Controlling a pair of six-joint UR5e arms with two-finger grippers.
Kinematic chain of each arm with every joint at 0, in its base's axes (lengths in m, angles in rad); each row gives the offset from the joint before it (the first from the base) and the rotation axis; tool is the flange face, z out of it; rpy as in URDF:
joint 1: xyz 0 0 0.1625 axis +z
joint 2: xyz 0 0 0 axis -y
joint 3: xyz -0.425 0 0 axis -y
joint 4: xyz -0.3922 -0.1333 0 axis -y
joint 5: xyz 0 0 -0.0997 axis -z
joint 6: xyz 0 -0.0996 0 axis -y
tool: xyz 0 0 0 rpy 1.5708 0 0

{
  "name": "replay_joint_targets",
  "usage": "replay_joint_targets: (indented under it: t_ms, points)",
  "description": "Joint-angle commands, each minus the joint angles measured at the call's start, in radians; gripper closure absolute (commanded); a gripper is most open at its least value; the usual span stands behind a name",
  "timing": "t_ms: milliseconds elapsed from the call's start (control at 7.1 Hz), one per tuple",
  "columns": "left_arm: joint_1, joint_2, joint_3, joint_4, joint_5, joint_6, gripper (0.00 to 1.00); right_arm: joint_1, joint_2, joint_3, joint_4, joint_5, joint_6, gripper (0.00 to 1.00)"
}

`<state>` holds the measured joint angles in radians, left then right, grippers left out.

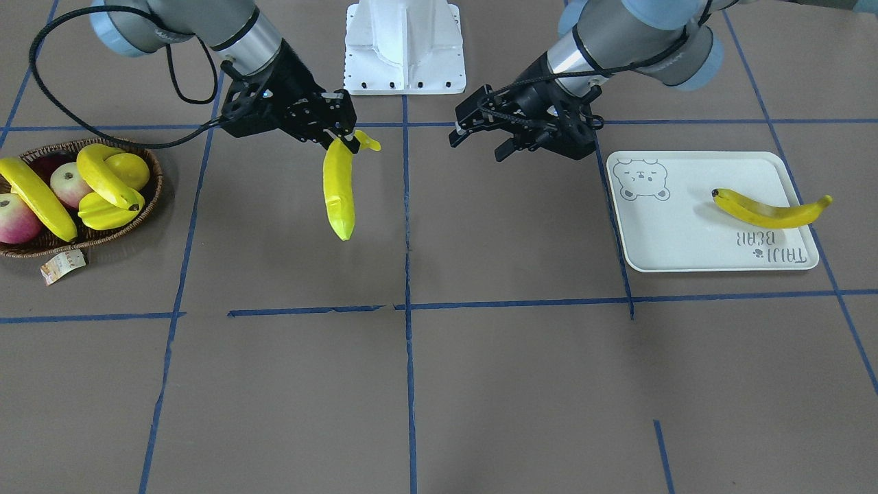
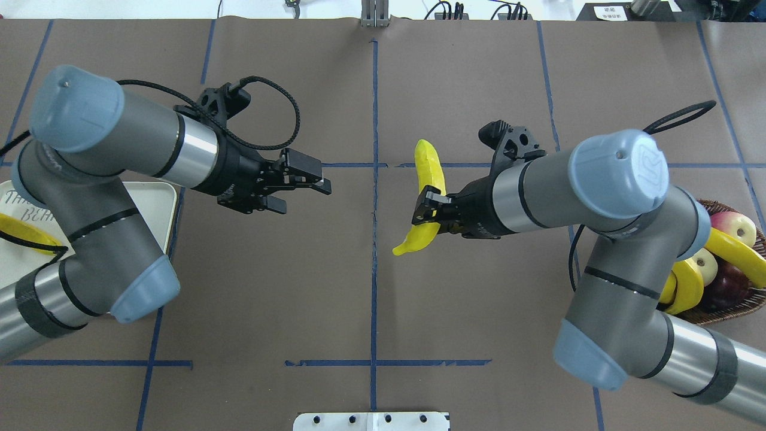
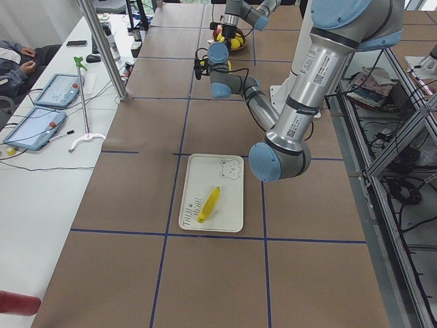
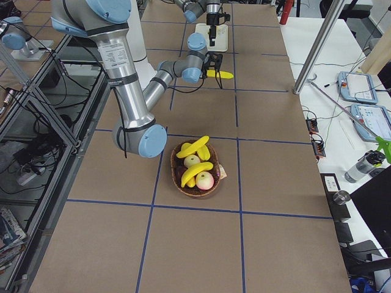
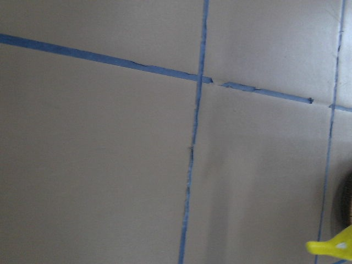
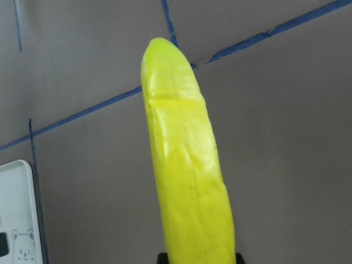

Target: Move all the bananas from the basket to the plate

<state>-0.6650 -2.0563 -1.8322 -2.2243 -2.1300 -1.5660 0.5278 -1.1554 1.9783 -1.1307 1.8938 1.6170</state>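
One banana [image 1: 768,211] lies on the plate [image 1: 658,233], a second banana [image 1: 339,192] is clamped in the right gripper [image 1: 341,135] mid-table, two bananas [image 1: 38,199] [image 1: 103,175] wait in the basket [image 1: 156,180]; left gripper [image 1: 479,143] spread, empty.

A brown table [image 3: 136,273] crossed by blue tape lines [image 1: 409,384] fills every view. In the left side view a white desk [image 3: 34,205] with two tablets [image 3: 58,89] lies at 9 o'clock, a metal pole [image 3: 102,48] at 11, a cabled frame [image 3: 374,164] at 3.

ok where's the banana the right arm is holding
Overhead view: the banana is held in the right tool above the table, just right of the centre tape line, across from the left tool.
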Motion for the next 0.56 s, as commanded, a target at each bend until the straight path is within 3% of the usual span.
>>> replay_joint_targets:
  t_ms: [0, 422]
  points:
    - [0.073, -0.068, 0.048, -0.014, 0.107, -0.066, 0.00, -0.081, 0.031, 0.001, 0.002, -0.084, 0.023, 0.96]
    - [0.074, -0.133, 0.113, -0.018, 0.107, -0.115, 0.00, -0.135, 0.054, 0.001, 0.000, -0.136, 0.024, 0.95]
